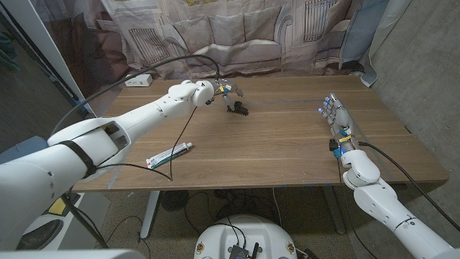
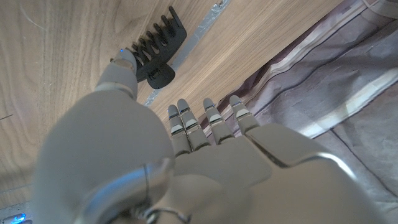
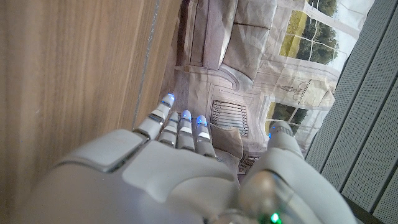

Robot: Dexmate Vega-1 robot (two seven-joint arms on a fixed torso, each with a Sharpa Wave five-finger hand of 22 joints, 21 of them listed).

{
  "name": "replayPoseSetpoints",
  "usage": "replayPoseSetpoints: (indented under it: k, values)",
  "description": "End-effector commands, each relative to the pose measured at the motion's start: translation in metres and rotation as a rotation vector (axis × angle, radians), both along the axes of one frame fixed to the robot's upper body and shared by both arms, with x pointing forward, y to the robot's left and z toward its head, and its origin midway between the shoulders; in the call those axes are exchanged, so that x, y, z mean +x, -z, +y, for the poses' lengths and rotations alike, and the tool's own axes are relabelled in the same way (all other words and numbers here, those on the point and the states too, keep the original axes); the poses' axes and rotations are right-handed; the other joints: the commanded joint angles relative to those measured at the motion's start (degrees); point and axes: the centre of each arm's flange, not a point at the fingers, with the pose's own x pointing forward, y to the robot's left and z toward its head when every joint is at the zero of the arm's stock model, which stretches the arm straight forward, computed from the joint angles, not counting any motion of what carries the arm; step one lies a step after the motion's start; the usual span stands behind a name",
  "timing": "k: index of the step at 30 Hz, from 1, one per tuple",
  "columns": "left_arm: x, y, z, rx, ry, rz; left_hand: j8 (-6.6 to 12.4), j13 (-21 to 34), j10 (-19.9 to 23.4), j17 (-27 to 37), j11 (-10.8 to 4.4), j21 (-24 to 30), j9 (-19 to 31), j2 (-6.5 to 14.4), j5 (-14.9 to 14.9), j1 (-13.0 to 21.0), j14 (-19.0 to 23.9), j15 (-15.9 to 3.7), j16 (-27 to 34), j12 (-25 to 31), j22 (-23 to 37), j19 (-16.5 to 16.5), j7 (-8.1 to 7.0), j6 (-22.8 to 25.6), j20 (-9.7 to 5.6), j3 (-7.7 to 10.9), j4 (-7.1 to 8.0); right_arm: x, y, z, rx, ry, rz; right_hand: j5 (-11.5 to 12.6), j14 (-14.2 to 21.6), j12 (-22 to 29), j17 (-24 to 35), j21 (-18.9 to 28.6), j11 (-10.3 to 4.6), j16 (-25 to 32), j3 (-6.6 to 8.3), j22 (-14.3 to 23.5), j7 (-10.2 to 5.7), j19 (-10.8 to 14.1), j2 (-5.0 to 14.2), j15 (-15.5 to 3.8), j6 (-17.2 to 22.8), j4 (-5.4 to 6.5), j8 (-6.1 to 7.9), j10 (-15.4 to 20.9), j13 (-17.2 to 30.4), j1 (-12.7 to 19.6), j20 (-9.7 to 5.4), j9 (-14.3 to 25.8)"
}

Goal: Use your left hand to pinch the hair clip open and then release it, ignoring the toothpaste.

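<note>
Approach step: left hand [image 1: 224, 89] hovers by the hair clip [image 1: 238, 109] near the table's [image 1: 287, 144] far edge, fingers spread, seemingly holding nothing; next, pinch its handles

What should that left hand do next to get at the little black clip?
Probably ease the left hand down and forward so thumb and fingers bracket the hair clip. The hand looks open and holds nothing; in the wrist view its thumb tip sits right by the clip's teeth.
</note>
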Motion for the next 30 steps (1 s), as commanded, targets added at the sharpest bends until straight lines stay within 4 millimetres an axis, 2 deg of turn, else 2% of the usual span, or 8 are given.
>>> replayPoseSetpoints:
  k: [1, 12, 22, 30]
  values:
    - [0.004, 0.004, -0.002, -0.019, 0.018, 0.008, 0.55, 0.1, 1.2, 0.2, -0.1, -0.1, 0.1, 0.3, 0.4, 1.1, 1.2, -4.18, 0.5, 0.4, 0.2, 0.7, -0.31, 1.4, -0.09, 0.09, -0.08, 0.0, 0.0, 0.0, 0.0, -0.001, 0.006, -0.2, 0.4, 0.3, 0.2, -0.2, 0.25, 0.2, -0.07, 0.2, 0.09, 0.2, 0.34, 0.21, 0.6, -0.15, 0.17, 0.4, 0.1, 0.5, 0.52, 0.2]
    - [0.01, 0.008, -0.007, -0.029, 0.034, 0.019, 0.77, 0.1, 2.5, 0.2, -0.14, -0.2, 0.2, 0.7, 0.3, 1.5, 2.0, -4.32, 0.5, 0.8, 0.2, 1.0, -0.26, 2.6, 0.05, 0.13, -0.08, -0.001, 0.001, -0.001, 0.001, -0.001, 0.009, -0.2, 0.4, 0.3, 0.2, -0.2, 0.38, 0.2, -0.1, 0.2, 0.1, 0.2, 0.34, 0.2, 0.6, -0.16, 0.17, 0.5, 0.1, 0.5, 0.57, 0.2]
    - [0.015, 0.009, -0.008, -0.056, 0.038, 0.006, 1.4, 0.2, 5.2, 0.2, -0.11, 0.1, 0.2, 0.9, -0.1, 2.0, 4.1, -5.03, 0.8, 1.5, 0.2, 2.2, -0.31, 5.7, -0.31, 0.05, -0.18, -0.002, 0.002, -0.003, 0.002, -0.001, 0.012, -0.2, 0.4, 0.3, 0.2, -0.2, 0.38, 0.2, -0.12, 0.2, 0.14, 0.2, 0.37, 0.18, 0.6, -0.16, 0.16, 0.5, 0.1, 0.6, 0.6, 0.2]
    - [0.016, 0.008, -0.008, -0.068, 0.029, -0.014, 1.53, 0.1, 6.6, 0.2, 0.48, 0.0, 0.2, 0.9, -0.2, 2.1, 5.3, -4.96, 0.9, 1.8, 0.2, 2.5, 0.97, 7.0, -0.34, -0.09, -0.17, -0.001, 0.003, -0.003, 0.001, -0.005, 0.017, -0.2, 0.6, 0.3, 0.2, -0.2, 0.39, 0.2, -0.14, 0.2, 0.09, 0.2, 0.37, 0.28, 0.7, -0.15, 0.17, 0.6, 0.1, 0.6, 0.59, 0.2]
